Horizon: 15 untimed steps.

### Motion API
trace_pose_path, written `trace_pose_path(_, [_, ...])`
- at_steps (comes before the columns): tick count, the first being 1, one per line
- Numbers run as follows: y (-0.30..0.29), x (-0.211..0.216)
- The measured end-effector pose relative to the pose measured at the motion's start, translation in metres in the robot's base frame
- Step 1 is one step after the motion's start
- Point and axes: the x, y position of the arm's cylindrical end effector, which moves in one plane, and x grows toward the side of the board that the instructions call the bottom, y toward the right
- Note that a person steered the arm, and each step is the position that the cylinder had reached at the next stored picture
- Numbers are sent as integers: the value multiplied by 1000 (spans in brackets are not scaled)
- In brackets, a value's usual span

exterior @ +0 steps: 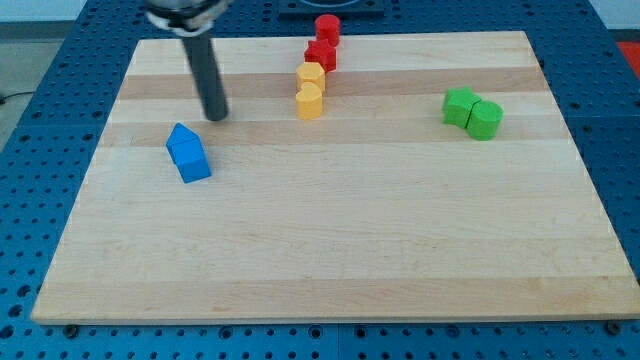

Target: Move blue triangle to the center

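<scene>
Two blue blocks touch each other at the view's left: a pointed blue triangle-like block (pixel 181 141) and a blue cube-like block (pixel 193 162) just below it. My tip (pixel 216 117) rests on the board just above and to the right of the blue pair, a short gap away and not touching them. The rod rises from the tip toward the view's top left.
Two yellow blocks (pixel 310 88) stand stacked in line at top centre, with two red blocks (pixel 323 42) just above them near the board's top edge. A green star-like block (pixel 460 106) and a green cylinder (pixel 485 119) touch at the right. The wooden board (pixel 330 250) lies on a blue perforated table.
</scene>
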Motion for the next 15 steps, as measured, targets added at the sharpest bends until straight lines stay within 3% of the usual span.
trace_pose_path(2, [-84,43])
trace_pose_path(3, [-58,60])
trace_pose_path(7, [67,57])
trace_pose_path(11, [116,67])
trace_pose_path(14, [121,42])
trace_pose_path(15, [118,62])
